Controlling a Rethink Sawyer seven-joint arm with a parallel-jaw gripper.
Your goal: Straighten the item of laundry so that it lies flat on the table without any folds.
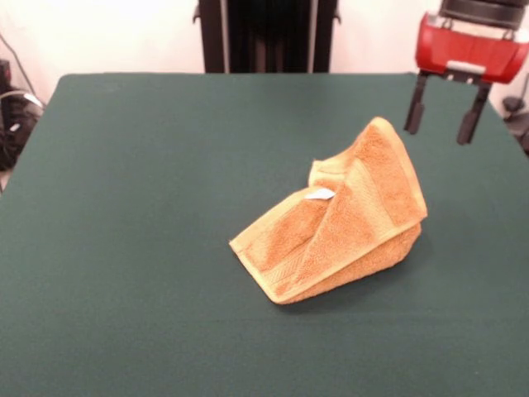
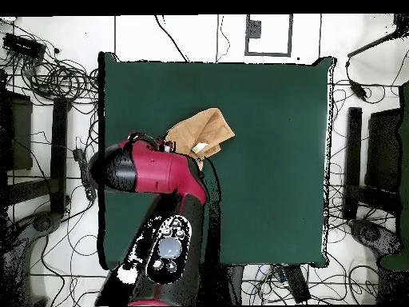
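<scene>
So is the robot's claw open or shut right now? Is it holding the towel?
Gripper: open, holding nothing, hanging apart from the folded mustard-tan terry-cloth towel.

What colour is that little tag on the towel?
White, on the mustard-tan towel; the tag shows best in the front view.

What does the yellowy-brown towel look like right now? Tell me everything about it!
The towel is a small mustard-tan piece of fuzzy terry cloth with hemmed edges and a flat woven band near one end. A little white tag shows near its middle. It is not flat: it lies folded over itself in a bunched, wedge-like heap, with one corner rising toward the far side. It rests on the dark green table, right of centre in the front view. Nothing else touches it; the gripper hangs open just above and beyond its raised corner.
</scene>
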